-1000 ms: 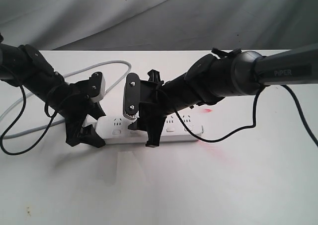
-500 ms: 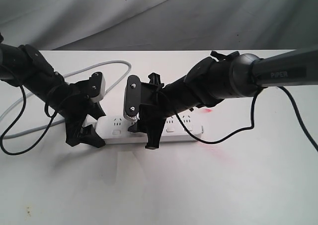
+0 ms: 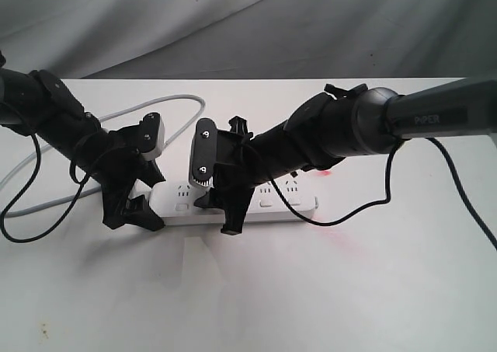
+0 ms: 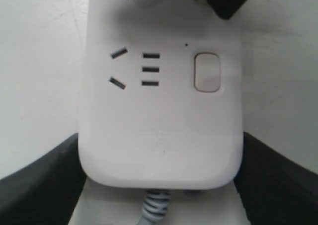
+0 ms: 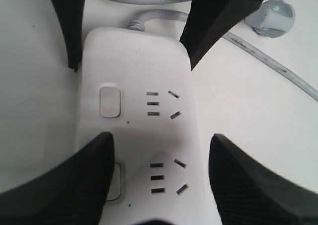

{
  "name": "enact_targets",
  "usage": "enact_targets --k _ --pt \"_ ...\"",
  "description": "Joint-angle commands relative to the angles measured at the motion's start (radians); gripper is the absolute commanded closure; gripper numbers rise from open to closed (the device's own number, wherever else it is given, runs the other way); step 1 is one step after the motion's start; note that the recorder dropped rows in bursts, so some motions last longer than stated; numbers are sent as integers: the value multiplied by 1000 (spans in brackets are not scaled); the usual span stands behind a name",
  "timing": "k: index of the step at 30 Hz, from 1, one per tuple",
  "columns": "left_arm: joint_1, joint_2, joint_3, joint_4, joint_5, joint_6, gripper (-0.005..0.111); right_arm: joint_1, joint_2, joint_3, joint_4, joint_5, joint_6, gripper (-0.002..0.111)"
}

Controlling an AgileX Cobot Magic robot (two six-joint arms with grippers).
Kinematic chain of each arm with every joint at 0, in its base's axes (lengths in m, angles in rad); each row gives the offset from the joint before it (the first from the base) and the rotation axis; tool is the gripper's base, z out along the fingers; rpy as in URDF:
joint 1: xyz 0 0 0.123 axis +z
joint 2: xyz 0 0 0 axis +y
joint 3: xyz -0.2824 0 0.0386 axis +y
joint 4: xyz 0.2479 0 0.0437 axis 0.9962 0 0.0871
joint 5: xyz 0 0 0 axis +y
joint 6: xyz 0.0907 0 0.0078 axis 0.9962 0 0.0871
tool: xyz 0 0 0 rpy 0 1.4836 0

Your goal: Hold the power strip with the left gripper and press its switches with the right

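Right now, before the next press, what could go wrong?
1. The right gripper has open fingers; one only partly covers a switch, so it may slip off it.
2. The left gripper clamps the power strip only at its rounded cord end; a push could pivot the strip.

Test lab: white table [image 3: 388,290], grey backdrop [image 3: 311,26]

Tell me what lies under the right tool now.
The power strip lies under the right tool. One switch shows fully; a finger covers part of the next.
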State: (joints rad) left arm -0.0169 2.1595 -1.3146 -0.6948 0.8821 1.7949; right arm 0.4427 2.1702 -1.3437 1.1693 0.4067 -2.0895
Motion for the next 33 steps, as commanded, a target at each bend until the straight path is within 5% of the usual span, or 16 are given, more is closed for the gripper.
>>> enact_targets --k 1,25,33 --pt "-6 -2 -3 -6 11 -8 39 -3 32 16 -45 -30 -19 55" --pt "-6 -2 -3 -6 11 -8 39 -3 34 76 -59 -74 -53 55" --pt "-6 -2 -3 -6 11 -8 39 -10 -128 74 -41 -89 -43 55"
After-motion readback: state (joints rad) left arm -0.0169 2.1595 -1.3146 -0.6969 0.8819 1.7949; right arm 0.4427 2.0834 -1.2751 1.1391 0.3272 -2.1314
